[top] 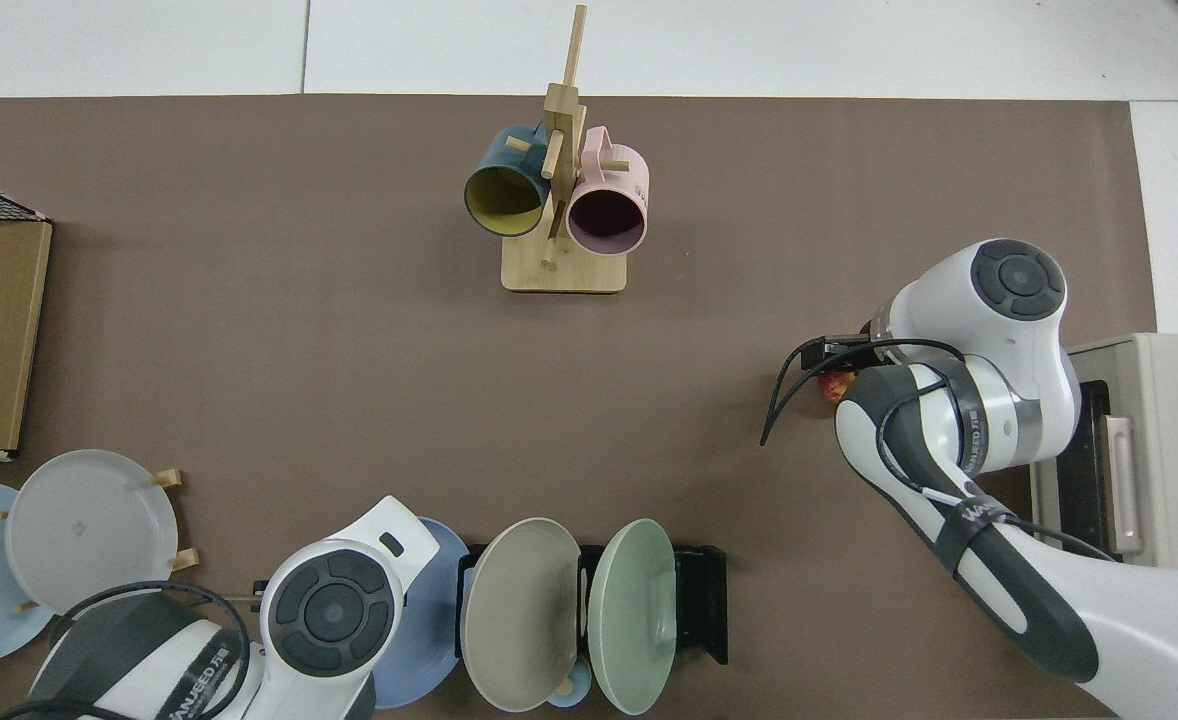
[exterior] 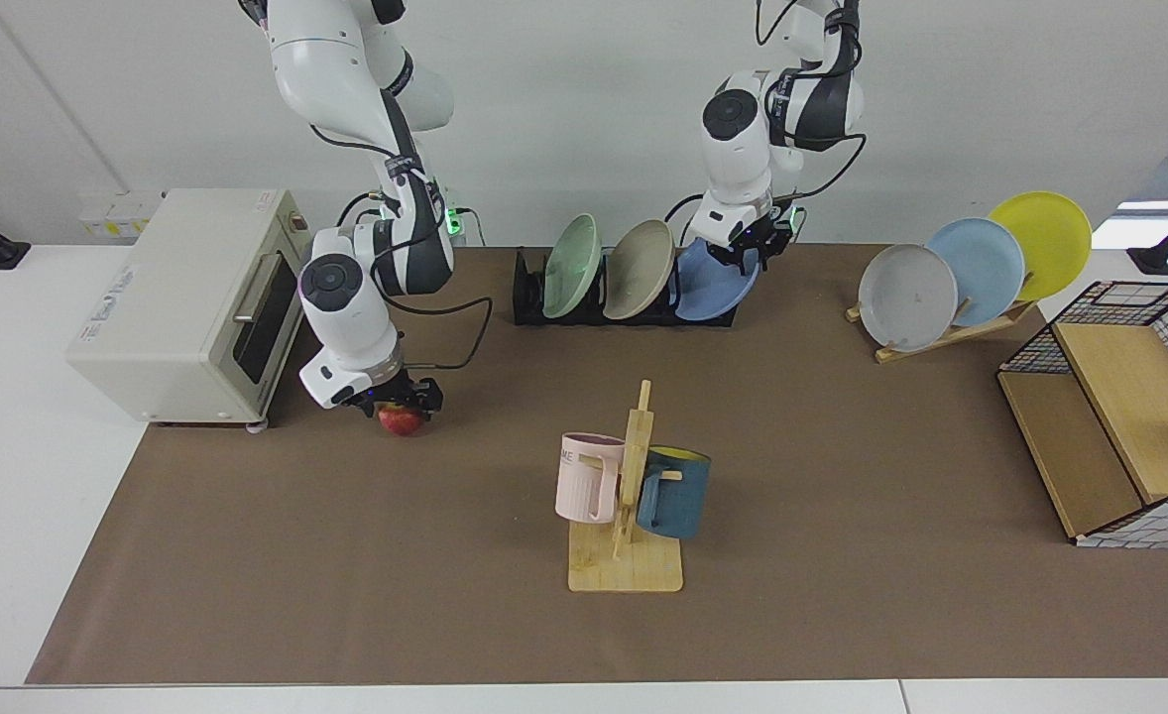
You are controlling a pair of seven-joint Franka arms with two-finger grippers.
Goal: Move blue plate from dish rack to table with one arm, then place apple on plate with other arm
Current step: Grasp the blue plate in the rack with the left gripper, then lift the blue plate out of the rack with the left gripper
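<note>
Reaching down at the table's [exterior: 842, 446] far edge, the left gripper [exterior: 745, 255] sat right on the upper rim of the blue plate [exterior: 713, 288], its fingers astride that rim; whether they had pinched shut could not be told. That plate leaned in the end slot of the dish rack [exterior: 529, 297], next to the beige plate [exterior: 641, 270] and the green plate [exterior: 572, 266]. From above, the left arm's wrist covered most of the blue plate [top: 427, 620].

Over by the toaster oven [exterior: 182, 297], near the table's side edge, the right gripper [exterior: 398, 402] hung low over the apple [exterior: 402, 420], fingers spread to either side of it, the apple resting on the brown mat. In the top view only a sliver of the apple [top: 832, 385] peeked out beneath the right arm.
</note>
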